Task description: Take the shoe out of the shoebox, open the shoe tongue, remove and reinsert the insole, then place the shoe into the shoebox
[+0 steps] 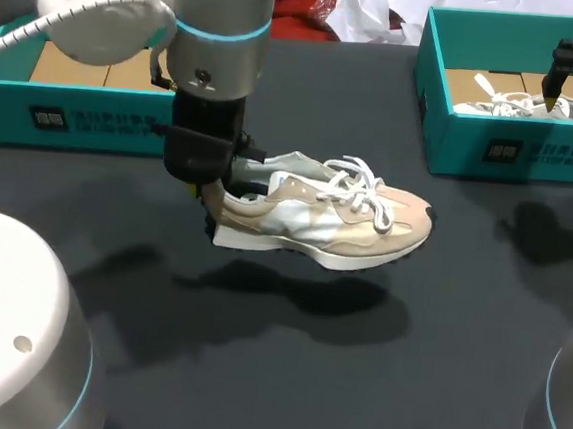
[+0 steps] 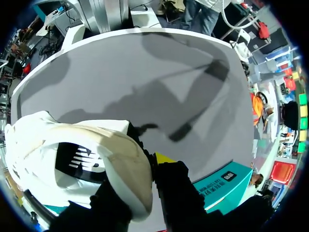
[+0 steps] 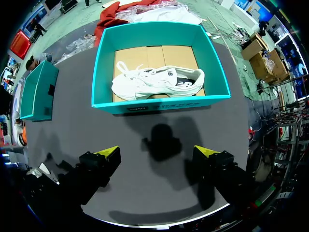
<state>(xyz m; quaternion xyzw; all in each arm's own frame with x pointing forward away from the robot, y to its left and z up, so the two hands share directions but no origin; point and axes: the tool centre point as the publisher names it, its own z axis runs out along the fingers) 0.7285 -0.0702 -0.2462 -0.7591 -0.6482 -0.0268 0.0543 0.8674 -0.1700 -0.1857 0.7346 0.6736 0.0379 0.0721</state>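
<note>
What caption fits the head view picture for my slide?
Left gripper holds a beige shoe by its heel over the dark table.

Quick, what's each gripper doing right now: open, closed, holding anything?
Left gripper: jaws shut on the beige shoe, at its heel.
Right gripper: jaws open, holding nothing.

Left arm (image 1: 217, 38): was a thick silver-grey tube with a thin cyan ring (image 1: 222, 30) and one small dark screw hole under it.
Elbow cap (image 1: 94, 2): was glossy white and rounded (a white cable (image 1: 32, 30) ran off it).
Left gripper (image 1: 206, 195): had a black, blocky body.
Right gripper (image 3: 155, 152): had two black boxy fingers (image 3: 99, 166), each with a slanted bright yellow tip.
Near joints (image 1: 6, 321): were big pale domes with cyan bands; the left one had a small round plug.
</note>
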